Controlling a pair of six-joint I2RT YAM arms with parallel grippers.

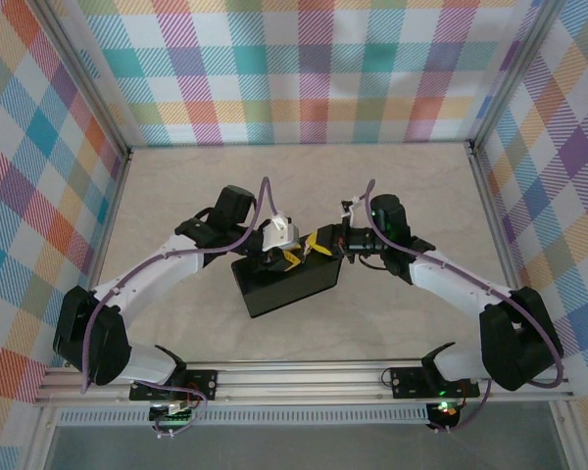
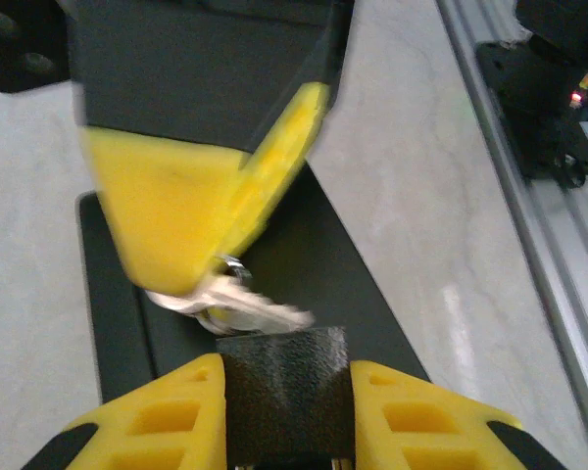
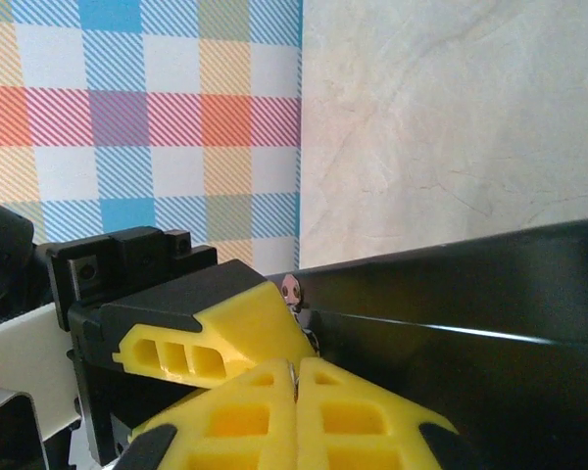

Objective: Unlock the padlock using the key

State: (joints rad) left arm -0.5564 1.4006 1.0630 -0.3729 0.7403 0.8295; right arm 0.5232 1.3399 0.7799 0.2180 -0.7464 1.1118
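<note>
Both pairs of jaws are clenched on something. The right gripper has its yellow pads pressed flat together, and the key sticks out from under them as a pale, blurred sliver with a small ring at its head. The left gripper has its fingers set apart around a dark, rough-surfaced block that fills the gap between them. I take this block to be the padlock, though its shackle and keyhole are hidden.

The next move depends on how the key lies against the lock. In the left wrist view the key's long axis runs nearly level across the picture, just above the padlock's upper edge. It looks close to touching, but the blur leaves that unsure. The blade seems to lie crosswise to the lock body and not end-on to it, so my guess is the left gripper has to open next, then close to take the key as the right one lets go.

From above, both grippers meet over the far edge of the dark box, which rests on the pale table. Nothing of the box's inside can be seen, so I cannot tell what it holds
</note>
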